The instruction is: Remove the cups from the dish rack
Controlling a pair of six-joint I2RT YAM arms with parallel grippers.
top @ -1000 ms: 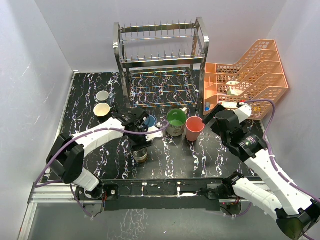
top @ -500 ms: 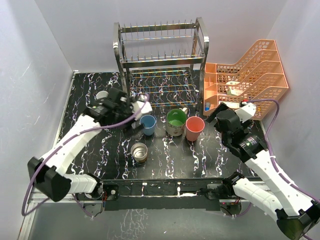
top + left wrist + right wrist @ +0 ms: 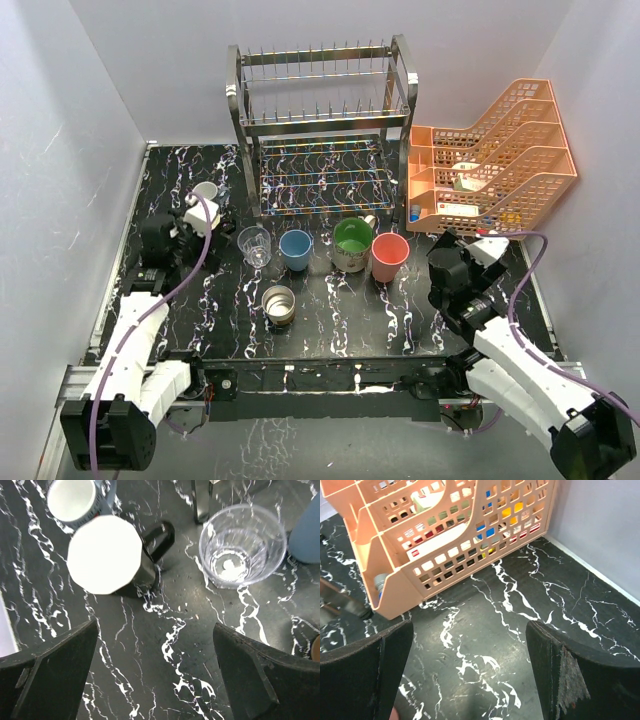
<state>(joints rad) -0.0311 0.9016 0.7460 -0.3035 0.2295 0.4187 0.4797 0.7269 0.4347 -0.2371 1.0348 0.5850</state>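
Nearest the bases, both arms are drawn in low and carry nothing. The left fingers [image 3: 55, 670] are spread wide above bare tabletop [image 3: 335, 315], just short of the black mug [image 3: 106, 555]. The right fingers [image 3: 367, 665] are equally wide apart, over bare tabletop in front of the orange mesh trays [image 3: 420, 545].

Going out from the near edge, the first cup is the shiny steel cup [image 3: 279, 303], upright and alone. Behind it is a loose row, all upright, the last two touching or nearly so:

- the clear glass [image 3: 255, 245], which the left wrist view shows to be empty
- the blue cup [image 3: 296, 248]
- the cream mug with the green inside [image 3: 352, 243]
- the salmon-pink tumbler [image 3: 390, 256]

Farther left, the black mug stands with its handle towards the clear glass. The small white cup [image 3: 205, 190] is just beyond it, and the two look to be touching or nearly so.

At the far end is the steel dish rack [image 3: 325, 125]. The top view shows only bare wire and prongs on both tiers, with no cup on either.

Seven cups can be counted on the tabletop and none in the rack, so the unloading looks finished, or very nearly. The two arms, empty and pulled back, fit that reading. I cannot rule out something small tucked behind the rack's posts. A small shiny item beside the green-lined mug is too small to identify. If anything is left to do, it is probably only bringing the arms to rest.
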